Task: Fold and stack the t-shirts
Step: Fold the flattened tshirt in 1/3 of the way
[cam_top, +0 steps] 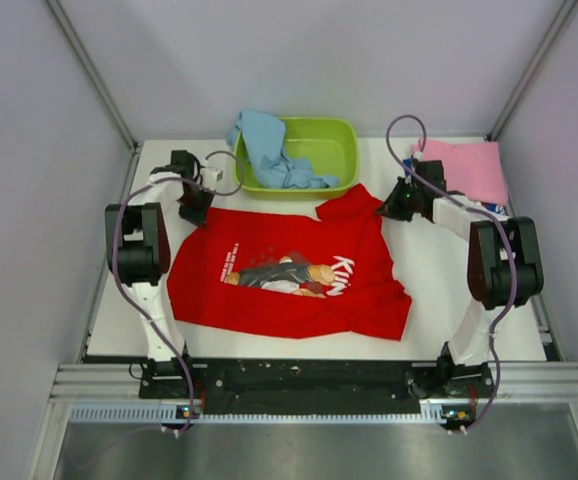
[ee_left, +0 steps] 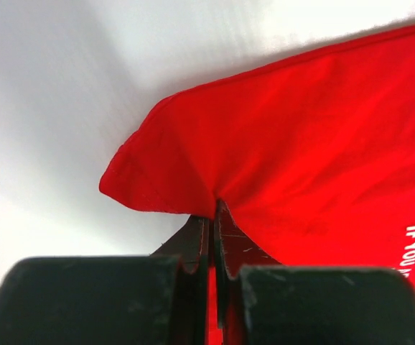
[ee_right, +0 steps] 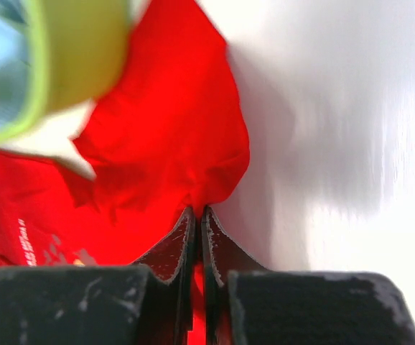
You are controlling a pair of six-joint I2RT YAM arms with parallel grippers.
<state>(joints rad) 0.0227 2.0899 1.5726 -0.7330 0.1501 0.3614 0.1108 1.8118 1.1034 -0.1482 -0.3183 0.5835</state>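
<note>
Both pairs of jaws are pressed together on cloth. The left gripper (ee_left: 211, 215) pinches a far corner of the red t-shirt (cam_top: 289, 270), and the right gripper (ee_right: 197, 215) pinches its other far edge. The tee lies print-up just on the near side of the green basin (cam_top: 341, 135), with the grippers off the basin's near-left and near-right corners. For a clean fold, both should probably lift evenly, keep the edge taut and stay clear of the basin. A light blue t-shirt (cam_top: 264, 140) drapes over the basin's left rim, and a pink t-shirt (cam_top: 464, 168) lies to its right.
</note>
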